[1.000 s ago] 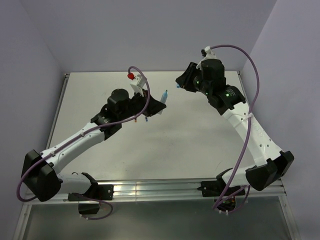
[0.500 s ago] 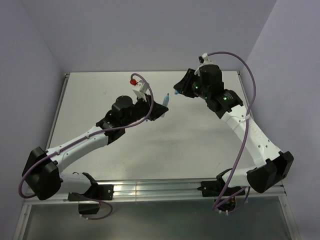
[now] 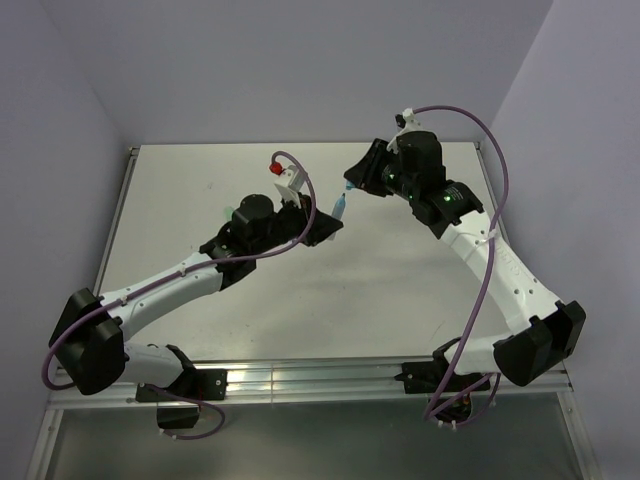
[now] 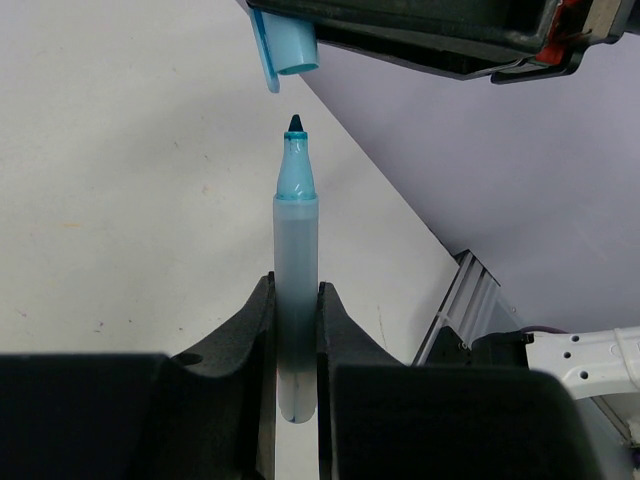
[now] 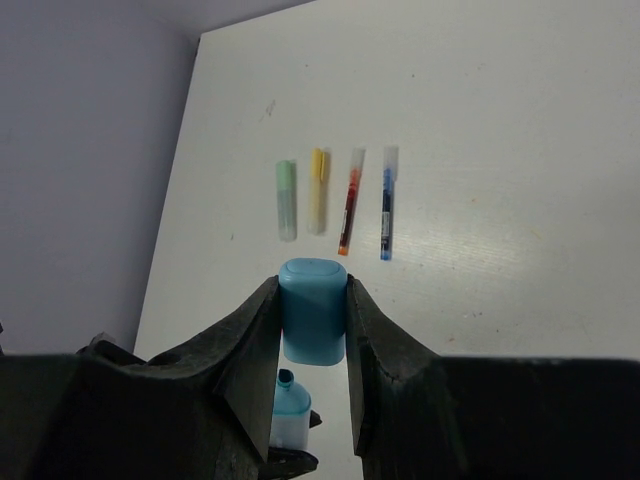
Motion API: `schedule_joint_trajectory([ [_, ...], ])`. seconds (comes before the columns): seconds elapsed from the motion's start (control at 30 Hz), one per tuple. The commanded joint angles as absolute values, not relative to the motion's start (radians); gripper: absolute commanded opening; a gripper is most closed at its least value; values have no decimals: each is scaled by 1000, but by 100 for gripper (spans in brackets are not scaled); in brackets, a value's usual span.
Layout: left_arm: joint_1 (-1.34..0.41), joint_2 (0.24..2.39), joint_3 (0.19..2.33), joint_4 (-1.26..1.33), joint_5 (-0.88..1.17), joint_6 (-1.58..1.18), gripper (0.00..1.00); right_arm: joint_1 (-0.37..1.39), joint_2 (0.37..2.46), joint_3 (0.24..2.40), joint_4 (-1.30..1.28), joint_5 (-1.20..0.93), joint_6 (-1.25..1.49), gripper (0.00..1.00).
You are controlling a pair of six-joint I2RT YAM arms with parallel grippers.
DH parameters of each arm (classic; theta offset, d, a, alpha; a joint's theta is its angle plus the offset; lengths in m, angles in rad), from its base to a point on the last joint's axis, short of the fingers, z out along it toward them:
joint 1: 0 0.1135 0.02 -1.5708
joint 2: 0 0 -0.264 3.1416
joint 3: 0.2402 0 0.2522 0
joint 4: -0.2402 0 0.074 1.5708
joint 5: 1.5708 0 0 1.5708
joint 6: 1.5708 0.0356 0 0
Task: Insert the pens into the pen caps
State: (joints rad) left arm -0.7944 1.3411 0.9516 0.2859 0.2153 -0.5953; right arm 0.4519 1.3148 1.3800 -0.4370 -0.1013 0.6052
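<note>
The left hand is pressed together on the rear end of the blue marker, pinching it between both fingers so that the pale barrel sticks straight out beyond them with its bare dark tip leading. The right hand is clamped on the cap, one finger on each flat side. Both hands are raised above the tabletop, meeting over its middle, somewhat nearer the far edge than the near one. In the left wrist view the cap hangs just beyond the marker's tip with its open mouth turned toward it; the tip is close to the mouth and roughly in line with it, but not inside. In the right wrist view the marker's front end shows just below the cap, between the fingers. Four more pens lie flat on the tabletop, left of its middle and well apart from the hands, side by side in a parallel row: a green marker, a yellow marker, a thin red pen and a thin dark blue pen. In the top view the left arm hides most of that row.
</note>
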Motion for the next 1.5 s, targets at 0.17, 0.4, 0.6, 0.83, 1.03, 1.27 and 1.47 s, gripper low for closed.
schedule_joint_trajectory([
  [0.17, -808, 1348, 982, 310, 219, -574, 0, 477, 1301, 1388, -396, -107, 603, 0],
  [0.4, -808, 1335, 983, 298, 203, -563, 0, 505, 1301, 1390, -403, -89, 595, 0],
  [0.6, -808, 1321, 985, 290, 190, -554, 0, 509, 1304, 1390, -411, -83, 591, 0],
  [0.83, -808, 1309, 986, 284, 176, -543, 0, 525, 1307, 1387, -420, -55, 581, 0],
  [1.03, -808, 1299, 989, 276, 170, -534, 0, 535, 1316, 1381, -420, -48, 575, 0],
  [1.27, -808, 1285, 988, 273, 167, -525, 0, 540, 1319, 1379, -419, -37, 574, 0],
  [1.47, -807, 1281, 989, 273, 155, -525, 0, 554, 1324, 1378, -420, -35, 574, 0],
])
